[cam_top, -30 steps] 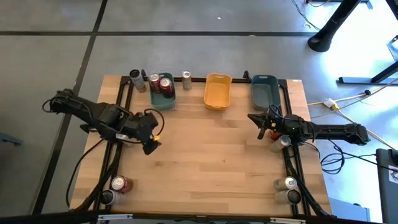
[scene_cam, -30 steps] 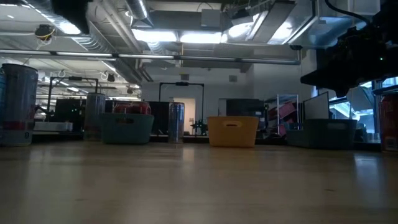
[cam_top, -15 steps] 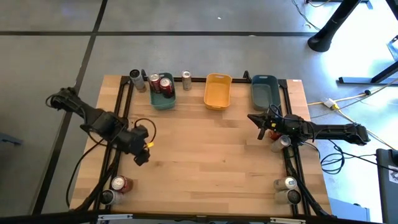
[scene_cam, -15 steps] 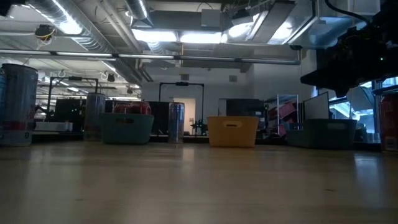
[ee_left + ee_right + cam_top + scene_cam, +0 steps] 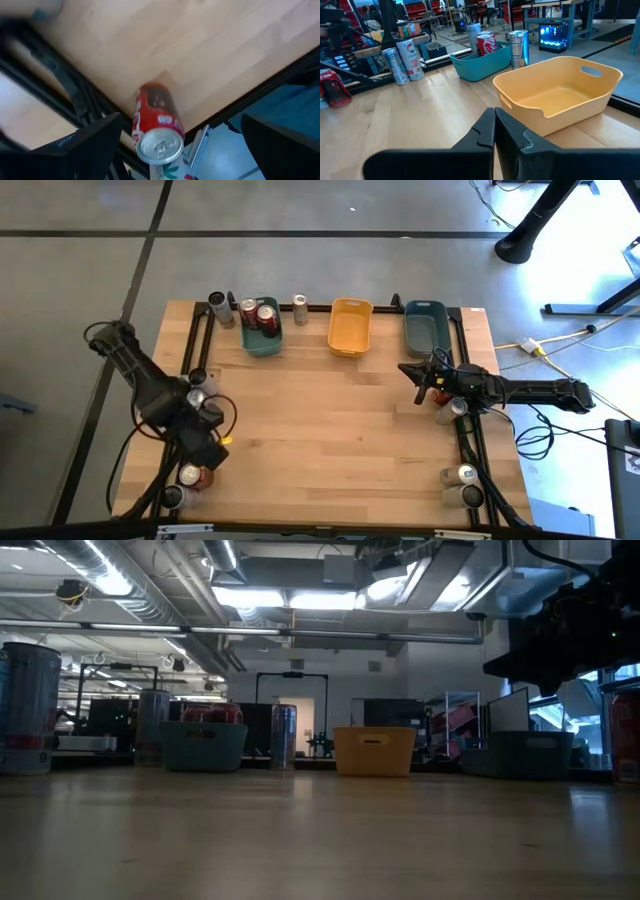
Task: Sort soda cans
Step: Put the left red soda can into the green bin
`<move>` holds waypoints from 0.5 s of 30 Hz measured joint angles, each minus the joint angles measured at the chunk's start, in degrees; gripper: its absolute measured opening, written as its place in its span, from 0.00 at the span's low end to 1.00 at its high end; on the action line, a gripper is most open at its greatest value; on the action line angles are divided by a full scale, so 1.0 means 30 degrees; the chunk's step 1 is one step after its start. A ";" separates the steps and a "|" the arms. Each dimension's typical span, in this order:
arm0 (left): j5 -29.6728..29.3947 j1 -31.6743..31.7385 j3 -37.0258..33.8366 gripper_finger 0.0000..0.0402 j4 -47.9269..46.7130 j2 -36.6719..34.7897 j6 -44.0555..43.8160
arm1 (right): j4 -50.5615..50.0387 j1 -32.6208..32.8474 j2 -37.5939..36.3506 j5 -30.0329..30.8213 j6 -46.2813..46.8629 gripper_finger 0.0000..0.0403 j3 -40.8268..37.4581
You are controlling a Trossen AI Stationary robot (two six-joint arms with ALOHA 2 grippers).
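Down at the near left corner, the left gripper (image 5: 175,145) hangs spread wide over a red soda can (image 5: 156,125) standing by the table (image 5: 340,430) edge. Looks like pickup approach; next it should drop and squeeze. Right gripper (image 5: 494,131) waits clenched, empty.

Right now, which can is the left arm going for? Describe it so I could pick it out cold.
Start at the wooden table and go to its near-left corner, where the left gripper hangs with fingers open. The red can stands upright right there by the black frame rail; its neighbour, the can at the very corner, is whitish with a green palm leaf.
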 joint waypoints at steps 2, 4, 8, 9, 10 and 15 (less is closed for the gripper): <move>0.0026 -0.0731 -0.0006 0.98 0.0129 0.0170 -0.1081 | 0.0000 0.0001 0.0007 0.0000 0.0000 0.02 0.0000; 0.0032 -0.1393 -0.0006 0.98 0.0241 0.0343 -0.2131 | 0.0000 -0.0007 0.0007 0.0000 0.0000 0.02 0.0000; 0.0019 -0.2587 -0.0343 0.98 0.0817 0.0667 -0.3962 | 0.0000 0.0001 0.0003 0.0000 0.0000 0.02 0.0000; 0.0018 -0.2839 -0.0543 0.98 0.0984 0.0756 -0.4085 | 0.0000 -0.0004 0.0002 0.0004 0.0000 0.02 0.0000; 0.0018 -0.3025 -0.0722 0.98 0.1195 0.0849 -0.4145 | 0.0000 -0.0007 0.0000 0.0007 0.0000 0.02 0.0000; 0.0018 -0.3395 -0.1092 0.98 0.2093 0.1099 -0.4668 | 0.0000 -0.0005 0.0007 0.0006 0.0000 0.02 0.0000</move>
